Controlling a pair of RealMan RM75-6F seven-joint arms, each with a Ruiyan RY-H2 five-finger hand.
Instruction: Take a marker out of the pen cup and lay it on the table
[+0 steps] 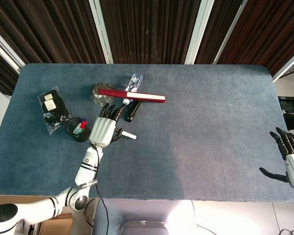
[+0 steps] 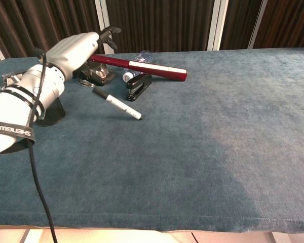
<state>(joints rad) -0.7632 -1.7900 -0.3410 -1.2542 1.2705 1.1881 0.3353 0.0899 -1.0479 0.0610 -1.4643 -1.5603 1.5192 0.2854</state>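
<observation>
A white marker with a black cap is falling, tilted, onto the blue table, in front of the stapler; the head view shows it as marker. My left hand hovers just left of it with fingers stretched out and apart, holding nothing; in the chest view that left hand is above the marker's capped end. The black mesh pen cup stands left of the hand with a red-capped marker inside. In the chest view my forearm mostly hides the pen cup. My right hand hangs with fingers spread at the table's right edge.
A metal bowl, a long dark-red box, a black stapler and a plastic bottle cluster behind the marker. A black packet lies far left. Bare cloth stretches across the table's middle and right.
</observation>
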